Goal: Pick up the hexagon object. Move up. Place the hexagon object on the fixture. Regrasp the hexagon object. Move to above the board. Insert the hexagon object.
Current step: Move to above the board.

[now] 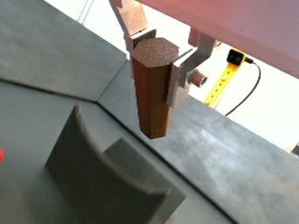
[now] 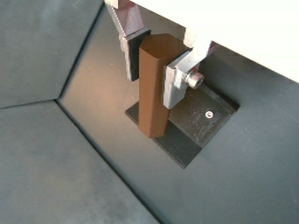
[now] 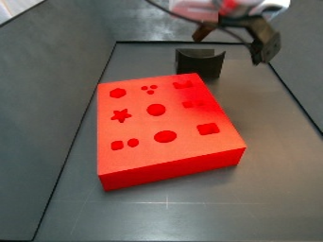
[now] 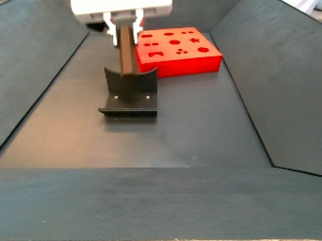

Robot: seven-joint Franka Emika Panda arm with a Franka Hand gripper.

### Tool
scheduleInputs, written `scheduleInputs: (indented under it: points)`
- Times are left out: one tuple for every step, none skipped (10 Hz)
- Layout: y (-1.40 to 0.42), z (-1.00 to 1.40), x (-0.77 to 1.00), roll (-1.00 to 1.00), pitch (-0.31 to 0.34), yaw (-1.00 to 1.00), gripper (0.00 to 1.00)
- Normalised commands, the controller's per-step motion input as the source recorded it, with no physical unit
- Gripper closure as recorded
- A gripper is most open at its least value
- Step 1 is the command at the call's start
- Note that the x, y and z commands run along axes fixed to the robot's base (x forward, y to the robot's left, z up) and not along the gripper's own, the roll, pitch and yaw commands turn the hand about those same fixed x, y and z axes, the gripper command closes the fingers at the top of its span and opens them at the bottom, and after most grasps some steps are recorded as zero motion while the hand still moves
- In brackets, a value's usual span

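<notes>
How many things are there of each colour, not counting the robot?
Red: 1, the board
Dark grey: 1, the fixture
Brown: 1, the hexagon peg, held tilted in the gripper above the fixture
Total: 3

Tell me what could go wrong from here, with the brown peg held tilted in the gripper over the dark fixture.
1. The gripper clamps the brown hexagonal peg only near its top, so most of its length hangs free; a nudge against the dark grey fixture could tilt it further.
2. The fixture's notch is wide, but an off-centre descent might drop the peg onto the base plate.
3. The red board sits close by, leaving limited room.
</notes>
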Motion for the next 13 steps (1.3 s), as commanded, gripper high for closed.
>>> scheduleInputs:
  points:
    - [-0.09, 1.00, 0.01, -0.05, 0.081, 0.09, 1.00]
    - [-0.09, 1.00, 0.01, -0.04, 0.074, 0.09, 1.00]
    - [-0.08, 1.00, 0.01, -0.04, 0.066, 0.08, 1.00]
    - [-0.07, 1.00, 0.01, -0.04, 0.065, 0.08, 1.00]
    - [-0.07, 1.00, 0.01, -0.04, 0.065, 0.07, 1.00]
    - [-0.06, 1.00, 0.01, -0.04, 0.064, 0.06, 1.00]
    - [-0.06, 1.00, 0.01, -0.04, 0.066, 0.06, 1.00]
    - [-0.05, 1.00, 0.01, -0.05, 0.068, 0.06, 1.00]
    - [-0.04, 0.95, 0.01, -0.05, 0.071, 0.06, 1.00]
    - [-0.02, 0.74, 0.01, -0.05, 0.072, 0.05, 1.00]
    - [-0.02, 0.58, 0.01, -0.05, 0.079, 0.06, 1.00]
    - [-0.01, 0.42, 0.01, -0.05, 0.083, 0.06, 1.00]
    - [-0.01, 0.26, 0.01, -0.05, 0.090, 0.06, 1.00]
